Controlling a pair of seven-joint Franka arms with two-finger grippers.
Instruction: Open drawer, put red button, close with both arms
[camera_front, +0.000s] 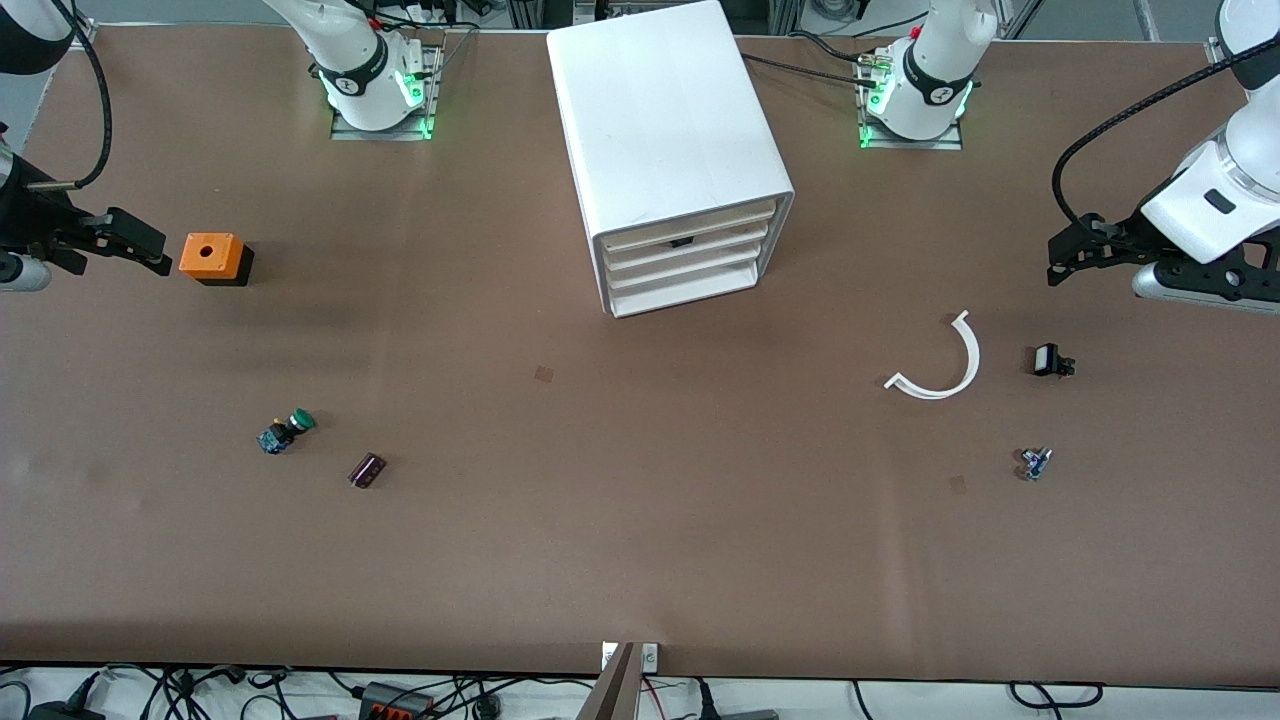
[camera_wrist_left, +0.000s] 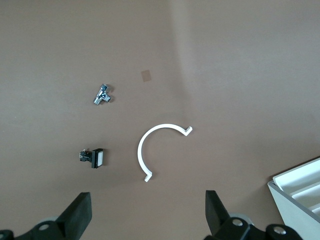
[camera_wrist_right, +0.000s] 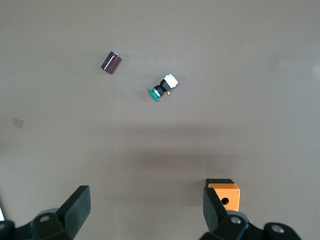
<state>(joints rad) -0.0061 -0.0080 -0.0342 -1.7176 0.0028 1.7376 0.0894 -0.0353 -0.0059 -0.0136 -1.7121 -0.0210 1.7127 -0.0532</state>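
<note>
The white cabinet (camera_front: 670, 130) stands on the brown worktop (camera_front: 640, 560) midway between the two arm bases, its front turned toward the front camera and slightly toward the left arm's end. Its three drawers all sit flush, and the drawer (camera_front: 690, 258) in the middle of the stack is shut. A small dark mark shows on the front just above it, though what it is cannot be told. The left tool (camera_front: 1058, 262) hangs over bare worktop at the left arm's end with its fingers (camera_wrist_left: 80, 216) spread wide and holding nothing. Below it lie a white curved strip (camera_front: 945, 375), a black switch with a white face (camera_front: 1048, 360) just beside that, and a small metal fitting (camera_front: 1035, 462) nearer the front camera. The right tool (camera_front: 120, 245) is over the right arm's end of the worktop, close beside the orange box (camera_front: 212, 257) but apart from it. It too is wide open and empty. Nearer the camera at that end lie a green-capped button (camera_front: 285, 432) on its side and a dark purple cylinder (camera_front: 367, 470) just beside it. Where the red button is cannot be told from these views.
</note>
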